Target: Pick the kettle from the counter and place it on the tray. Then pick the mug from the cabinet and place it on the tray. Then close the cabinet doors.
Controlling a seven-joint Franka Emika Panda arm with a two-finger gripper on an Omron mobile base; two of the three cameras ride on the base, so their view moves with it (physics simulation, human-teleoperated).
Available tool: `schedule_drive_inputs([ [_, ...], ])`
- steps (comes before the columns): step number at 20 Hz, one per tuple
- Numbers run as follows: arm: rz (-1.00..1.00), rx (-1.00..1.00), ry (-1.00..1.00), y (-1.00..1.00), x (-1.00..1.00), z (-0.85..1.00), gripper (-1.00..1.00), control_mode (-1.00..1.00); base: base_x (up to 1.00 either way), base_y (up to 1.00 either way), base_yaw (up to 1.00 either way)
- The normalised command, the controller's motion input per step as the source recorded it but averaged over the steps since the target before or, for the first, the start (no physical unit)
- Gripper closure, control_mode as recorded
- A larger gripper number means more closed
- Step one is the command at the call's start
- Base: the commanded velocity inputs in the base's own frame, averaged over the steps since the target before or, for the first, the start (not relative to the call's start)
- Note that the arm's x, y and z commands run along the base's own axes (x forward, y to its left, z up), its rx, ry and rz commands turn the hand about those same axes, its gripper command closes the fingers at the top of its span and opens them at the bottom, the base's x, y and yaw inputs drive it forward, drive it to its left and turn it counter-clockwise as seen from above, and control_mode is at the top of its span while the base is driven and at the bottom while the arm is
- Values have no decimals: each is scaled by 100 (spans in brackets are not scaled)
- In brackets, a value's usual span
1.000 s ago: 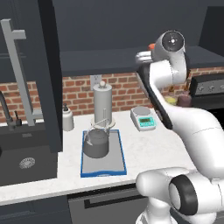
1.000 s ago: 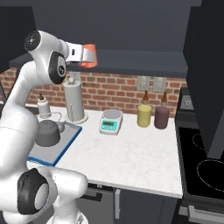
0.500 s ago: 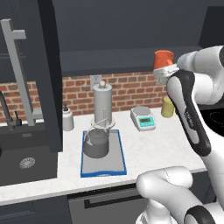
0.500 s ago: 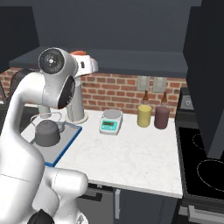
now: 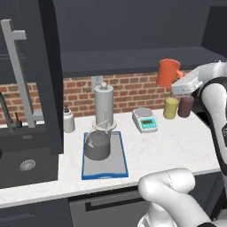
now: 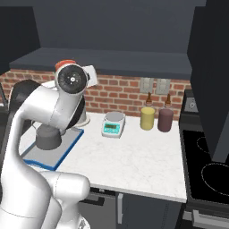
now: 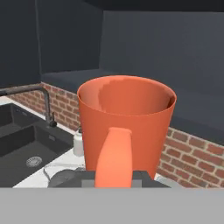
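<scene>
Now | mug (image 5: 168, 72) clamped by handle in jaws | above counter (image 5: 177, 146)

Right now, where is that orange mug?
The mug hangs in the air, gripped by the end effector, right in the left base view, above the yellow jar and scale.

Dim even rendered light, soft faint shadows, no glare, slightly low resolution
</scene>
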Motion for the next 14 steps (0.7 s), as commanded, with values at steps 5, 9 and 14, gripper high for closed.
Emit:
schedule_drive_inputs([
  [5,20,0,2,26,-26,-27,100,-100,0,0,0],
  [9,17,0,7,29,-7,-29,100,-100,0,0,0],
  [14,13,0,15,8,0,-23,100,-100,0,0,0],
])
